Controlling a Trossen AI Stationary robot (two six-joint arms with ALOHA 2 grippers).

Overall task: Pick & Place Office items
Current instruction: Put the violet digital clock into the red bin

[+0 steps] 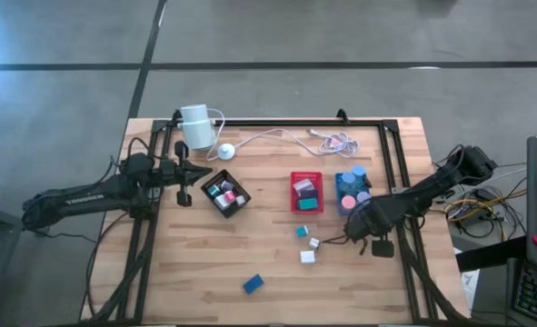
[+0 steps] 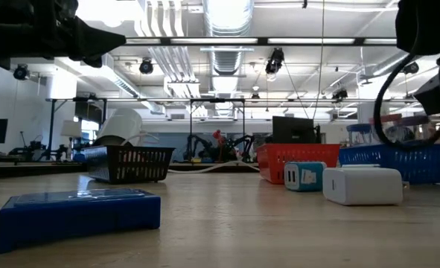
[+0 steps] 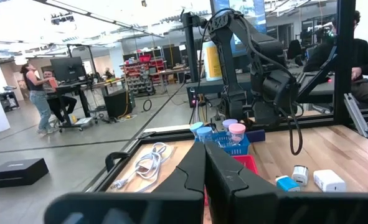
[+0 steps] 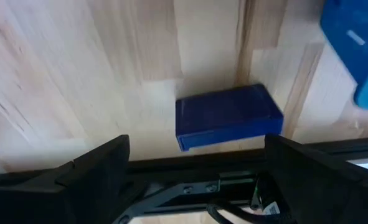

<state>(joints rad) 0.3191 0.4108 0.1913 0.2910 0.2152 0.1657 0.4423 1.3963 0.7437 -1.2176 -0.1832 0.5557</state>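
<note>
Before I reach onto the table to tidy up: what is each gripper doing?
Left gripper: fingers shut, holding nothing.
Right gripper: fingers open, empty.

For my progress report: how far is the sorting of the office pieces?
Done: pieces lie in the black tray, red tray and blue tray. In hand: nothing; the open right gripper is over a dark blue block; the left gripper, shut, beside the black tray. Remaining: that block, teal piece, two white pieces, lighter blue block.
</note>
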